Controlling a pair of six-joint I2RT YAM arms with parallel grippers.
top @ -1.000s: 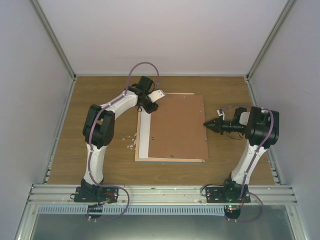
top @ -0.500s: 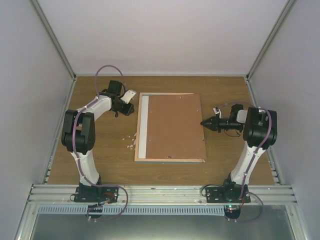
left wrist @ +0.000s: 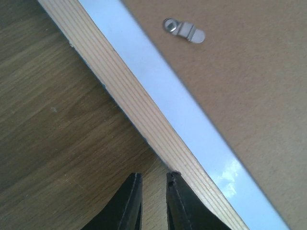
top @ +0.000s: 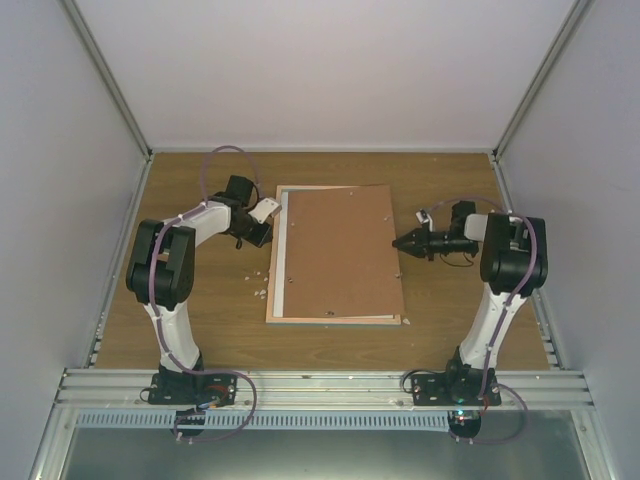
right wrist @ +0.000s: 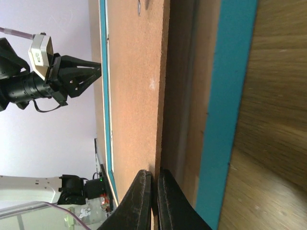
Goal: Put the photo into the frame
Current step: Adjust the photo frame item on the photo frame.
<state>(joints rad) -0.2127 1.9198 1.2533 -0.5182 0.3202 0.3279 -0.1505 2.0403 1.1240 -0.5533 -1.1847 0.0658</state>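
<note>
The frame (top: 332,320) lies face down on the table, its light wood edge (left wrist: 134,105) and teal front (right wrist: 225,96) showing. The brown backing board (top: 340,250) lies on it, shifted right and raised at its right edge. This leaves a pale glossy strip (left wrist: 182,124) bare along the left. The photo is hidden; I cannot tell whether that strip belongs to it. My left gripper (left wrist: 153,175) is low at the frame's left side, its jaws a narrow gap apart and empty, one tip against the wood. My right gripper (right wrist: 154,171) is shut on the board's right edge (right wrist: 163,96).
A metal turn clip (left wrist: 184,31) sits on the backing board near its left edge. Small white crumbs (top: 262,280) lie on the table left of the frame. Pale walls close in three sides, and a metal rail (top: 320,385) runs along the front.
My left arm swung off the frame's top left corner to the left, then came back to its left edge with the jaws narrowing. My right gripper moved left, and board and frame shifted left.
</note>
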